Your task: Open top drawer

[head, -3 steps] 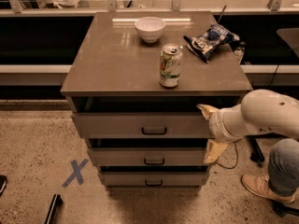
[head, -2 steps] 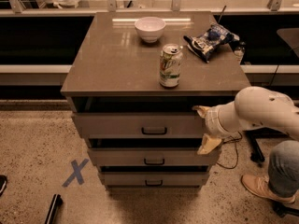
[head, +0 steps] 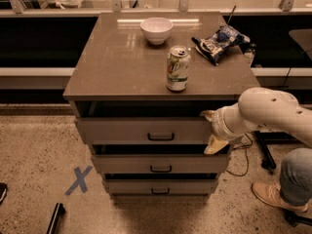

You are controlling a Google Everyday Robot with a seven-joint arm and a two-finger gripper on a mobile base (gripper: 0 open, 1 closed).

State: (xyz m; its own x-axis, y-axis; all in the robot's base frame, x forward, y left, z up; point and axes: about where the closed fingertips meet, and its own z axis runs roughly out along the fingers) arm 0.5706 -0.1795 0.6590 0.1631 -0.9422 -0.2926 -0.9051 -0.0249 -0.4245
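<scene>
The top drawer [head: 141,130] is the widest grey-beige front, just under the cabinet top, with a small dark bar handle [head: 161,137] at its centre. It stands slightly out, with a dark gap above its front. My gripper [head: 211,130] is at the right end of this drawer front, coming in from the right on the white arm [head: 263,113]. It is open: one finger is by the front's top edge and the other finger [head: 214,145] hangs by its lower edge. It is well right of the handle.
Two narrower drawers [head: 160,164] sit below. On the cabinet top [head: 112,57] stand a white bowl [head: 156,29], a soda can [head: 177,68] near the front edge and a chip bag [head: 219,42]. A person's leg and shoe [head: 280,189] are at the lower right. Blue tape X [head: 78,180] marks the floor.
My arm and gripper have moved slightly left, along the right end of the top drawer front. The drawer has not visibly moved.
</scene>
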